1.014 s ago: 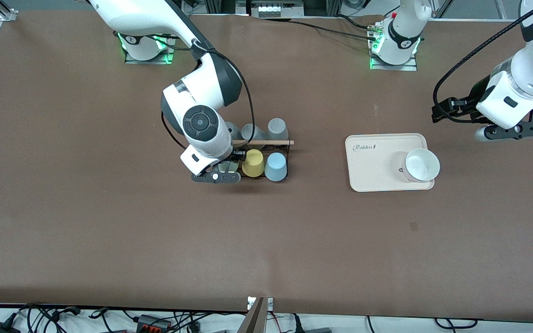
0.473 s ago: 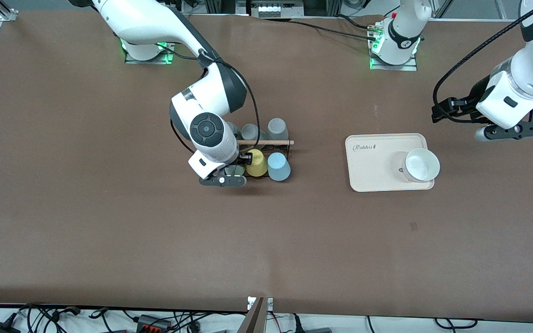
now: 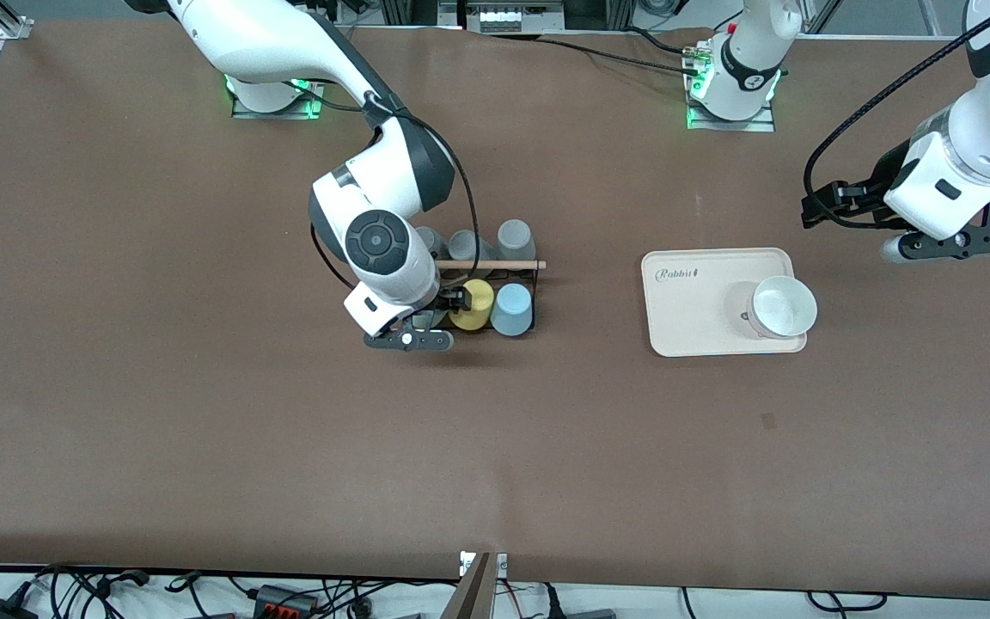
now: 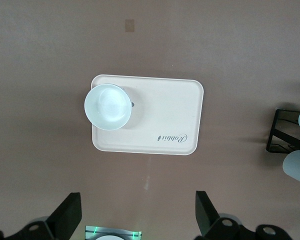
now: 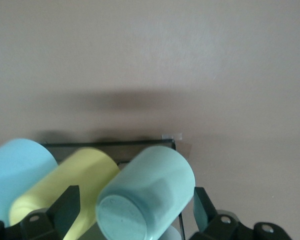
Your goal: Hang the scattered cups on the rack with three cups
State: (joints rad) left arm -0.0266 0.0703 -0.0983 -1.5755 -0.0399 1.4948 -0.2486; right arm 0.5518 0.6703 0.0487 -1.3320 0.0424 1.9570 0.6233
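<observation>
The black wire rack [image 3: 529, 273] with its wooden rod [image 3: 495, 264] stands mid-table. The light blue cup [image 3: 512, 309] sits upturned on it beside a yellow cup [image 3: 471, 303]. My right gripper [image 3: 409, 338] hangs over the rack's end toward the right arm and hides the sage green cup in the front view. In the right wrist view the green cup [image 5: 145, 192] sits tilted, base up, between the spread fingers [image 5: 65, 210], beside the yellow cup [image 5: 65, 182] and blue cup [image 5: 17, 170]. That gripper [image 5: 135, 212] is open. My left gripper [image 3: 950, 245] waits open and empty in the air.
Three grey cups [image 3: 463, 245] sit on the rack's row farther from the front camera. A cream tray [image 3: 684, 292] with a white bowl [image 3: 783, 307] lies toward the left arm's end, and also shows in the left wrist view [image 4: 180, 100].
My right gripper has shifted slightly over the rack's end, and the yellow and blue cups jiggled a little. The left arm has not moved.
</observation>
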